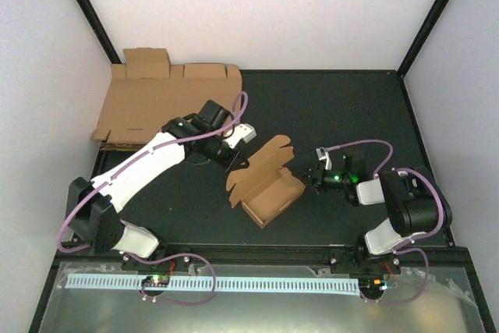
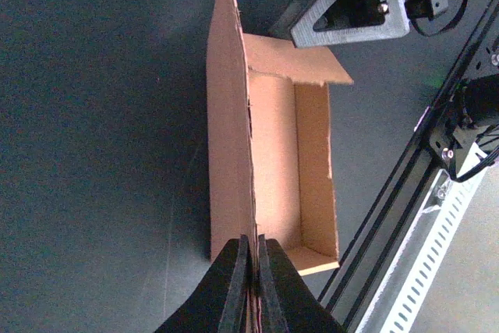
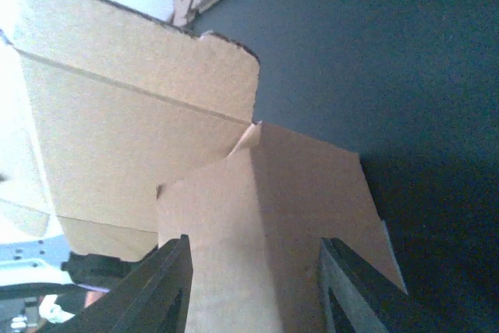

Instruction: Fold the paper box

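The paper box [image 1: 265, 183] is plain brown, the table [image 1: 351, 111] dark grey, the cables [image 1: 366, 143] purple.

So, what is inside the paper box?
Nothing visible: the paper box shows only bare floor and walls. A flap covers its far end, and the left claw hides one near corner.

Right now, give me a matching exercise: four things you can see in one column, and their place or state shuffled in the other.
1 paper box
2 left end effector
3 right end effector
4 flat cardboard sheets

A open, at the box's end
B far left corner
C half-folded, in the middle
D shut on the box's upright flap

Pairs: 1-C, 2-D, 3-A, 4-B
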Robot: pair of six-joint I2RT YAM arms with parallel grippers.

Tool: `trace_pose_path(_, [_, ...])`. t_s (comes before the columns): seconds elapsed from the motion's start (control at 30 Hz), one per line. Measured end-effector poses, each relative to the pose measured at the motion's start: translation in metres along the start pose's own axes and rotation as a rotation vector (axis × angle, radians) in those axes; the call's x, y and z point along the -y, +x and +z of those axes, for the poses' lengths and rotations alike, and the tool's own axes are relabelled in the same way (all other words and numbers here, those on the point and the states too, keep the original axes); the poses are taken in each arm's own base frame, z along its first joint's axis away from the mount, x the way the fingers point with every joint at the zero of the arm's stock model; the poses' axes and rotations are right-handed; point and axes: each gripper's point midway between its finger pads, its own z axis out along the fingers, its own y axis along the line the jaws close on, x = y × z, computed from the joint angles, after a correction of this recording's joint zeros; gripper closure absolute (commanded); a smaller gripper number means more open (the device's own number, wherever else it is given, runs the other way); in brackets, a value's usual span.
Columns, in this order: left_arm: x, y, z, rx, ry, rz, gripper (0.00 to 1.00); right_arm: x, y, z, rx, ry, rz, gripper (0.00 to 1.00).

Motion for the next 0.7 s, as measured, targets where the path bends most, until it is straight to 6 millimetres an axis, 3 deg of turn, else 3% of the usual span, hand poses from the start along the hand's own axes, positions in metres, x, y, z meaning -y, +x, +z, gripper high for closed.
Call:
trace_pose_path(0.37, [0.005,0.001,0.0,-0.001,-0.004,0.019,0.98,-0.003,0.013,0.01,-0.074,0.125,-0.152,0.54])
trace_pose_path(0.7, [-0.005,0.001,-0.004,0.002,-0.085,0.026,0.98,-0.008,0.023,0.013,-0.106,0.302,-0.32,0.53])
